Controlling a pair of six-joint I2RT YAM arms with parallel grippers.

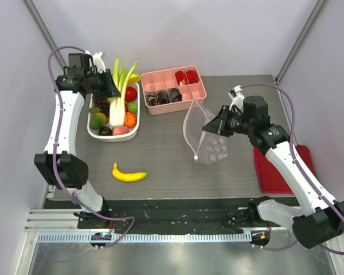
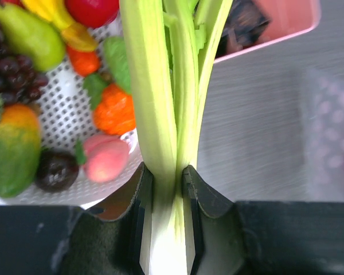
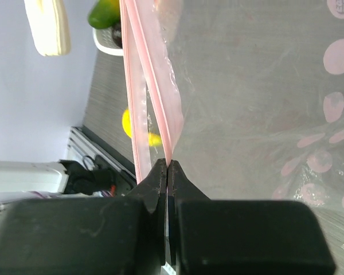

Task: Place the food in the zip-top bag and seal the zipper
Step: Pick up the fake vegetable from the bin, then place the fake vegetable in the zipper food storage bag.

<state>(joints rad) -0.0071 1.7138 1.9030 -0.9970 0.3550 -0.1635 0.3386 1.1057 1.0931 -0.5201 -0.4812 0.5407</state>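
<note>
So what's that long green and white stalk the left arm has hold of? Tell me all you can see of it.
It is a toy bunch of celery, smooth plastic by its look: a whitish stem that shades into pale green, then splits into several long stalks. The left gripper is shut on the pale stem, a dark finger on each side. It lies lengthwise over the white perforated basket of other toy produce; whether its white end touches them I cannot tell.

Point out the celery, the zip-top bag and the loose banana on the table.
celery [image 2: 152, 103]: left wrist view, on the pale green stalk, about mid-length.
zip-top bag [image 1: 212, 146]: top external view, on its clear, dotted lower panel.
banana [image 1: 129, 176]: top external view, on the middle of its curve.
</note>
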